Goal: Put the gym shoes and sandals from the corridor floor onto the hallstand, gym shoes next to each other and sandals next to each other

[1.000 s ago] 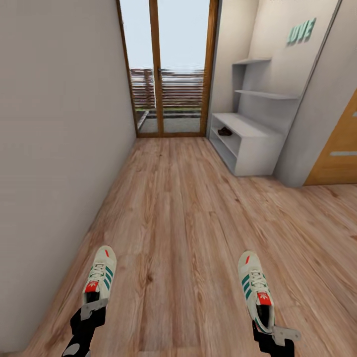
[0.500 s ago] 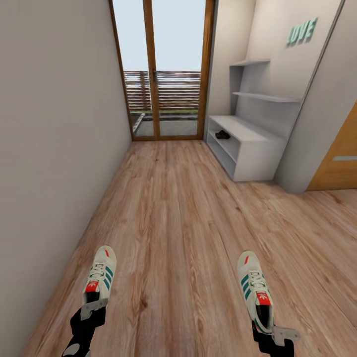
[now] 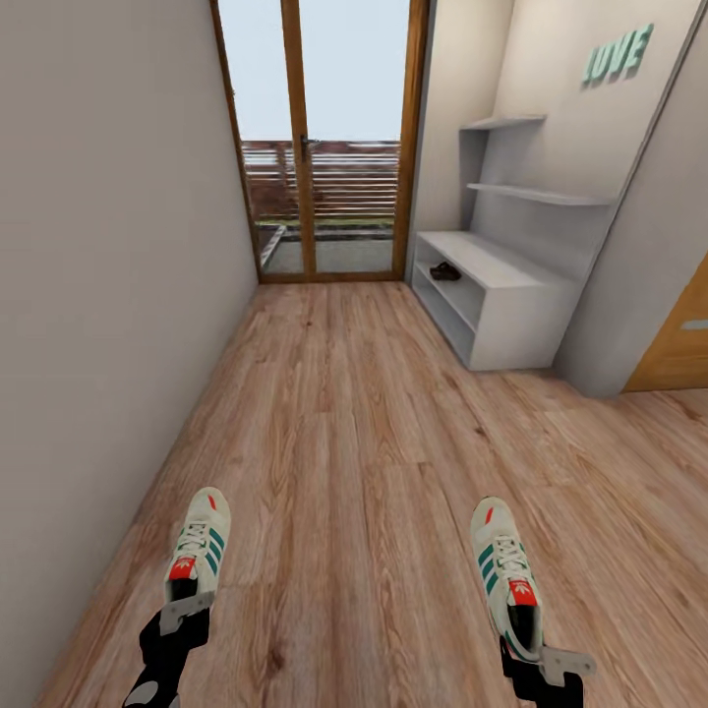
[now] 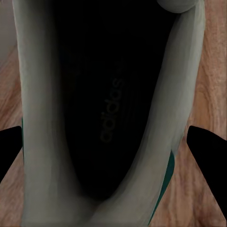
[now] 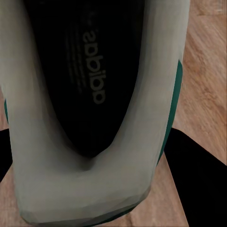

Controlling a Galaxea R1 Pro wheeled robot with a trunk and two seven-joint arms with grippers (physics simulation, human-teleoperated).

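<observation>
The hallstand (image 3: 497, 295) looms nearer than a second ago; left gripper (image 3: 185, 612) and right gripper (image 3: 536, 657) each hold a gym shoe, ready for racking.

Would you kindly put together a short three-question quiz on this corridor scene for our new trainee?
1. True or false: each pincer holds one gym shoe.
2. Where do the dark sandals sit? A) on the corridor floor B) in the upper open shelf of the hallstand C) on its flat top
3. Fill in: the teal wall letters hang above the ____.

Key:
1. True: the left pincer grips the left gym shoe at the heel, and the right pincer grips the right gym shoe.
2. B, inside the hallstand.
3. hallstand
</observation>
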